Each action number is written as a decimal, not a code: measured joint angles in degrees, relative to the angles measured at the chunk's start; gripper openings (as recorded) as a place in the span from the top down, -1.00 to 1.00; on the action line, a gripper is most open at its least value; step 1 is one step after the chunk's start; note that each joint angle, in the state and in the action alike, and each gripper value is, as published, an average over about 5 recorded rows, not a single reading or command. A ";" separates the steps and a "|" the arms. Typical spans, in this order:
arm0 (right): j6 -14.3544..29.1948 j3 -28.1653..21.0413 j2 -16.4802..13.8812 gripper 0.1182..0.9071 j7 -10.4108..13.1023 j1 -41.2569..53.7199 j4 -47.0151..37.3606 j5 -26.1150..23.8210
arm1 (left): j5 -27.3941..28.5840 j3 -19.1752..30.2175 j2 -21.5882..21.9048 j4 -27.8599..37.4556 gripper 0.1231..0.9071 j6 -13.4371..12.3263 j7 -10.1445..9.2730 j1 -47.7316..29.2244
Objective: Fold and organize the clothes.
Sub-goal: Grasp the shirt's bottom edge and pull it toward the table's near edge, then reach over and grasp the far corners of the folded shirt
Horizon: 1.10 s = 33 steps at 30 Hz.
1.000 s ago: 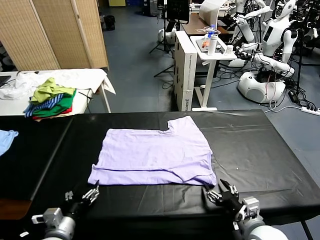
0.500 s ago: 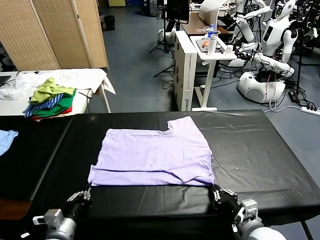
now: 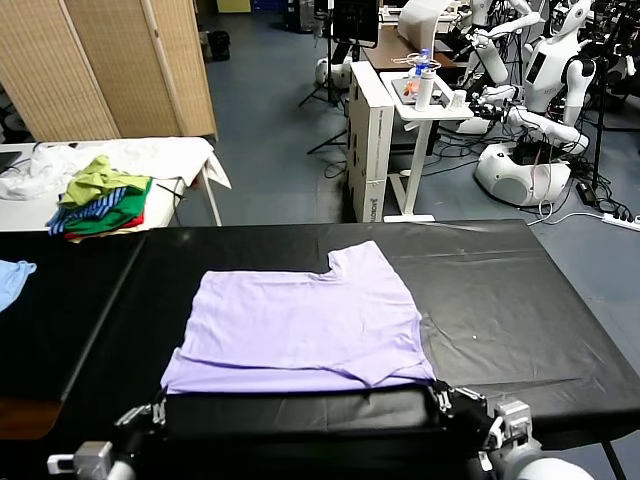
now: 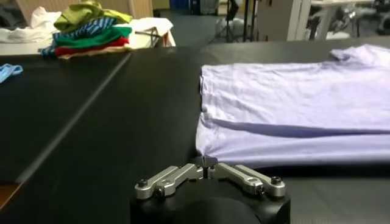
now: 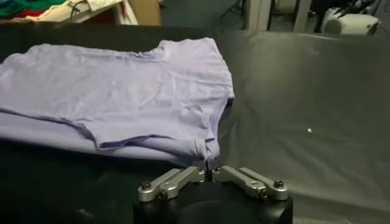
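The clothes, one pale lavender T-shirt [image 3: 300, 325], lie flat on the black table [image 3: 500, 300], with the neckline at the right side and a crease band along the near edge. My left gripper [image 3: 150, 412] is at the near left corner of the hem and is shut on it. The left wrist view shows that gripper [image 4: 206, 163] pinching the tip of the fabric [image 4: 292, 115]. At the near right corner my right gripper [image 3: 445, 400] is also shut on the shirt. In the right wrist view that gripper [image 5: 208, 165] pinches the shirt [image 5: 122, 85] just below a folded sleeve.
A heap of green, striped and red garments [image 3: 100, 195] sits on a white table at the back left. A light blue garment [image 3: 12, 278] lies at the far left edge. A white cart [image 3: 420, 100] and other robots [image 3: 540, 90] stand behind the table.
Both grippers went from open to shut on the shirt's near corners. They drew back toward the near table edge, and the shirt slid with them.
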 joint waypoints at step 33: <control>1.16 1.79 -1.78 -1.00 1.02 4.75 4.11 6.04 | -13.43 -3.07 0.22 -9.23 -1.00 9.53 -6.69 -0.66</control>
